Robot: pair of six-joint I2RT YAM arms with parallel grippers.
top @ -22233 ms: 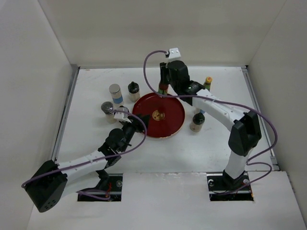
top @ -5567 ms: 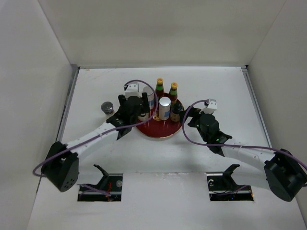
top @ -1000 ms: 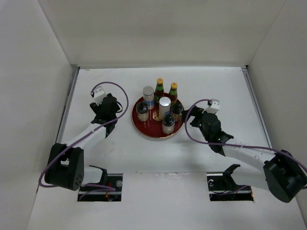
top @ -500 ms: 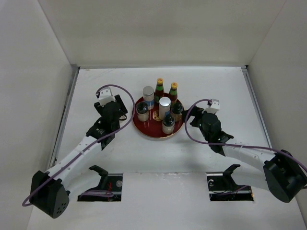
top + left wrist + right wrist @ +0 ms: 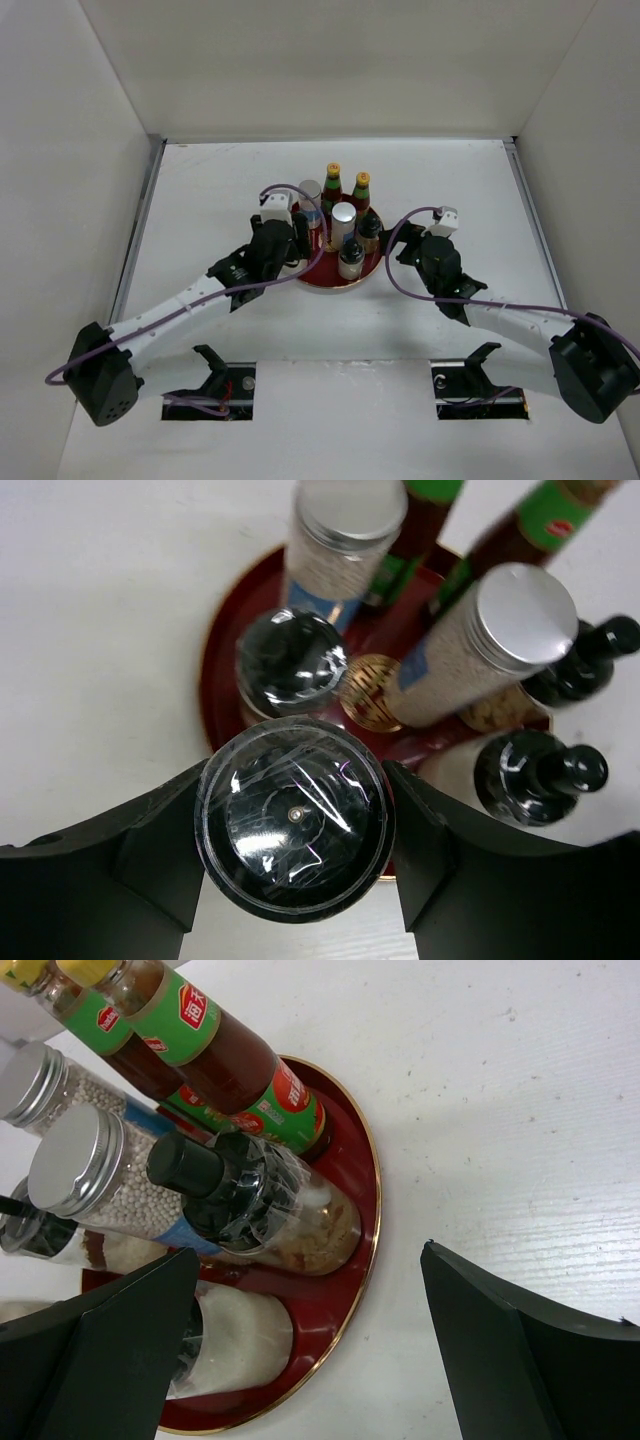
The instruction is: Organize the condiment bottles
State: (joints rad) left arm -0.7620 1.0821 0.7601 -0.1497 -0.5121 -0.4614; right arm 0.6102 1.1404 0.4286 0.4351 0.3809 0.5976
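- Red tray (image 5: 318, 277) sits mid-table (image 5: 200, 180), with 7 containers standing on it, close together.
- 2 sauce bottles (image 5: 333, 180) with green necks and yellow caps stand side by side at the far rim; in the right wrist view (image 5: 215, 1050) their contents look red-brown.
- 2 cylinders (image 5: 343, 222) with silver tops: 1 near the middle beside the gold emblem, the other (image 5: 345, 530) further back on the left.
- 2 spout jars (image 5: 350, 258) with black caps stand on the right and near side. The right wrist view shows 1 with brown contents (image 5: 250, 1205) and 1 with white (image 5: 235, 1335).
- A round-lid jar (image 5: 290, 663) stands at the tray's left side, just in front of the back cylinder.
- Left gripper (image 5: 293, 830) reaches over the tray's near-left rim (image 5: 215, 680). Its fingers (image 5: 150, 850) are clamped on an 8th container, the held jar (image 5: 293, 828), whose dark glossy lid faces the wrist camera.
- This jar is upright, just beside the round-lid jar. I cannot tell whether its base touches the tray.
- From above, the left gripper (image 5: 295, 238) hides the held jar.
- Right gripper (image 5: 403, 250) is just right of the tray, low over the table. Its fingers (image 5: 500, 1350) are spread wide and hold nothing, and the tray rim (image 5: 365, 1210) lies between them.
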